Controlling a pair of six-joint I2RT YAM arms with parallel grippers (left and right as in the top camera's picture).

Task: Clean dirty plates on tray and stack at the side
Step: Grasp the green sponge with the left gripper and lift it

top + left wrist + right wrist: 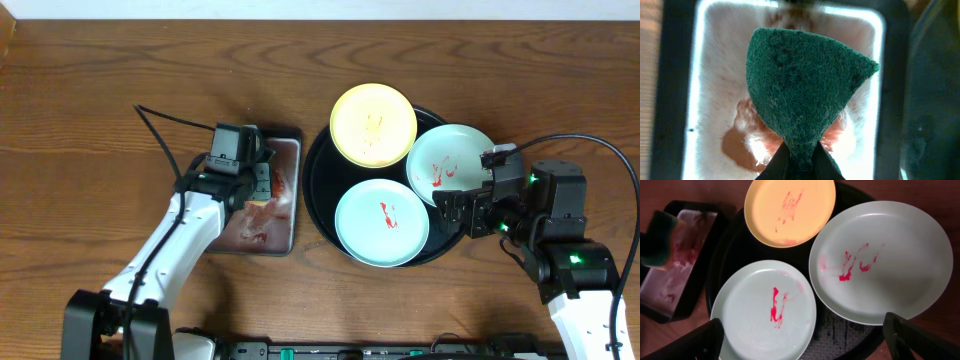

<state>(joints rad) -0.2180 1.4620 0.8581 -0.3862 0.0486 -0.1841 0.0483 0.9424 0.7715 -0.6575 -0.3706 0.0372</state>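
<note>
A green scouring pad [805, 85] fills the middle of the left wrist view, pinched at its lower tip by the left claw [800, 162], whose fingers [774, 167] are closed narrowly on it; behind the pad lies the small grey metal tray [705, 75], with a reddish puddle [735, 145] at its lower left. In the right wrist view the right claw [802, 327] is spread wide with nothing in it; one finger sits in each lower corner of the frame. It hangs above the lower right part of the glossy black tray [840, 337]; it touches nothing. All three plates rest on that tray, each smeared red: the pale yellow plate [790, 210] at top centre; one mint-blue plate [765, 310] at lower left; the other mint-blue plate [880, 260] at right, its edge overlapping the tray rim. The wooden worktop [100, 100] carries both trays side by side.
</note>
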